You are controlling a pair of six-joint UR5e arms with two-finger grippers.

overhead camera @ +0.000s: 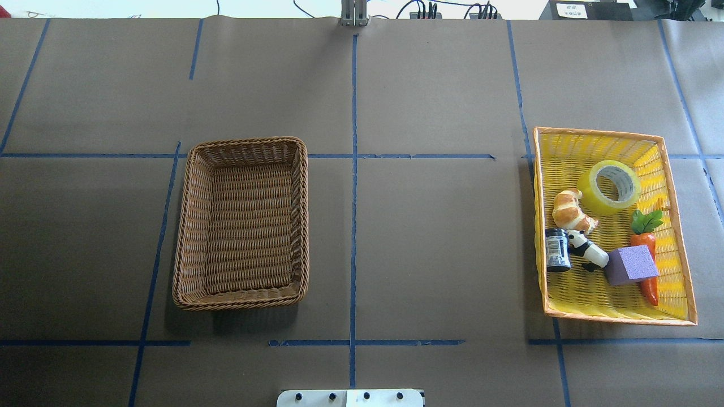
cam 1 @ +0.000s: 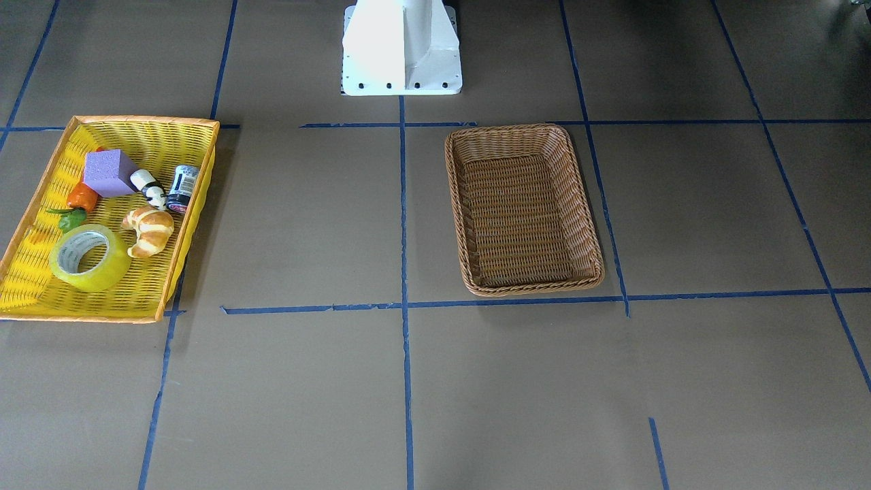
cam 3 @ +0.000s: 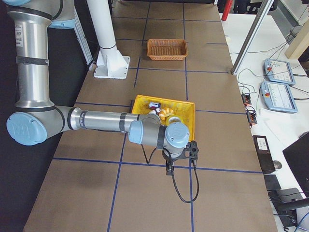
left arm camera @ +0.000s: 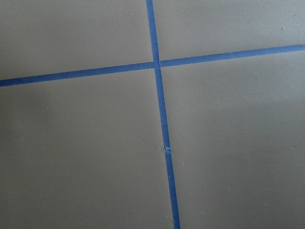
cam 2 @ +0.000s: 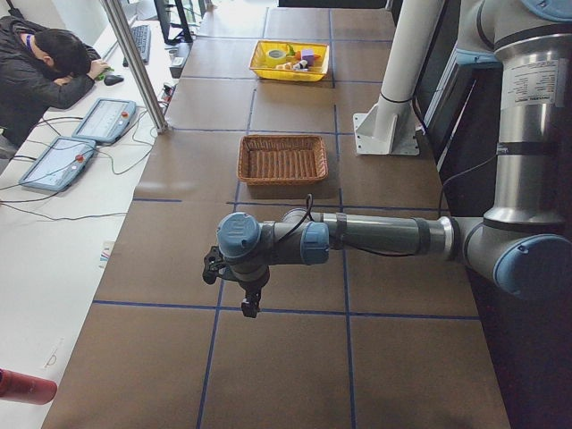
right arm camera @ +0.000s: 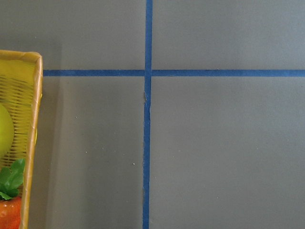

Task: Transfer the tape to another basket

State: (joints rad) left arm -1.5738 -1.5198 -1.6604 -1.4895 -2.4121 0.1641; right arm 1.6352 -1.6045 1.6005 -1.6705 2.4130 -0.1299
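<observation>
The tape (cam 1: pixel 90 258) is a yellow-green roll that lies in the yellow basket (cam 1: pixel 146 121), next to a croissant (cam 1: pixel 150 230). In the overhead view the tape (overhead camera: pixel 609 187) is at the far right. Its edge shows at the left border of the right wrist view (right arm camera: pixel 4 131). The brown wicker basket (overhead camera: pixel 249 141) stands empty at centre-left, far from the tape. My left gripper (cam 2: pixel 251 304) hangs above bare table, seen only from the side. My right gripper (cam 3: pixel 168 169) hangs just outside the yellow basket's end. I cannot tell whether either is open or shut.
The yellow basket also holds a purple block (overhead camera: pixel 630 264), a carrot (overhead camera: pixel 647 265), a panda figure (overhead camera: pixel 585 250) and a small dark jar (overhead camera: pixel 557 250). The robot's white base (cam 1: pixel 401 47) stands at the table's edge. A person (cam 2: pixel 45 67) leans on the side desk.
</observation>
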